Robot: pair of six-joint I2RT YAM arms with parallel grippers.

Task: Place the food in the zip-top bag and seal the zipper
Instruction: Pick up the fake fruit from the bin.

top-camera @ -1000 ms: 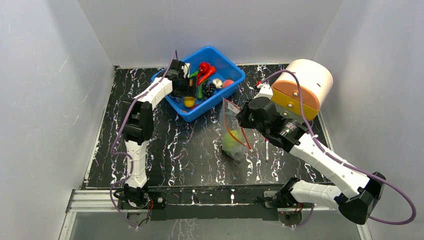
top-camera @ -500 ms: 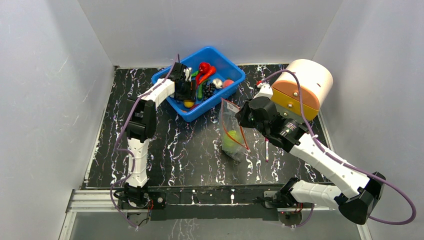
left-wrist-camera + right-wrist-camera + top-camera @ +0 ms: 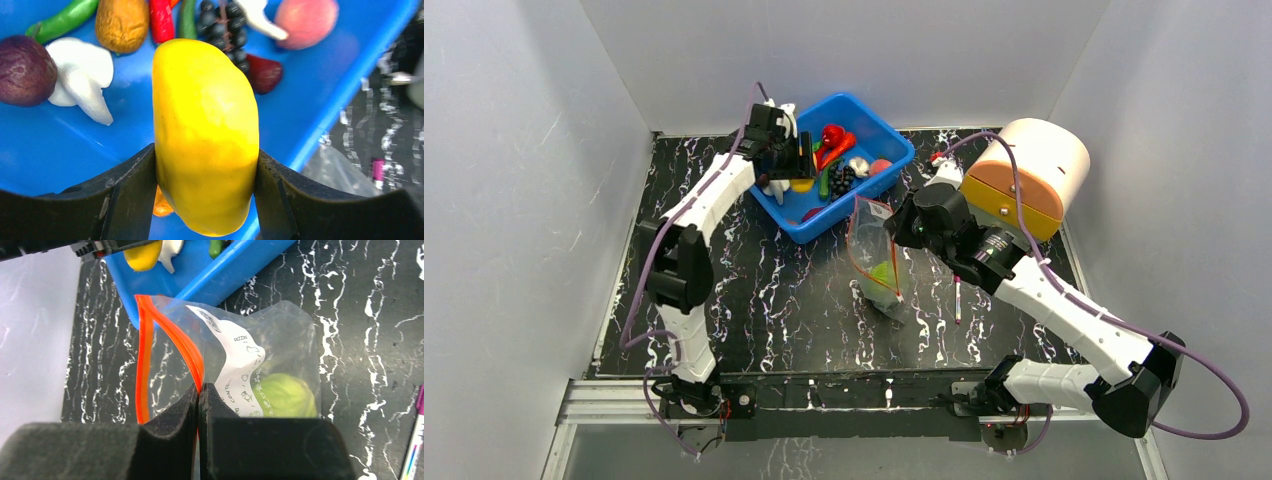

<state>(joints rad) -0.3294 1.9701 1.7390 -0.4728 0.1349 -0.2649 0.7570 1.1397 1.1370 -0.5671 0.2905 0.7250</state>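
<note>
The left wrist view shows the left pincer [image 3: 206,159] clamped on a smooth yellow toy fruit [image 3: 205,110] above the blue plastic tub [image 3: 320,95]. The right wrist view shows the right pincer [image 3: 199,390] pressed together on the red-orange zipper strip [image 3: 142,355] of the clear crinkly zip-top bag [image 3: 295,335]. The bag is beside the tub, with a round green melon [image 3: 285,395] inside. A second ago the left pincer sat lower in the tub.
</note>
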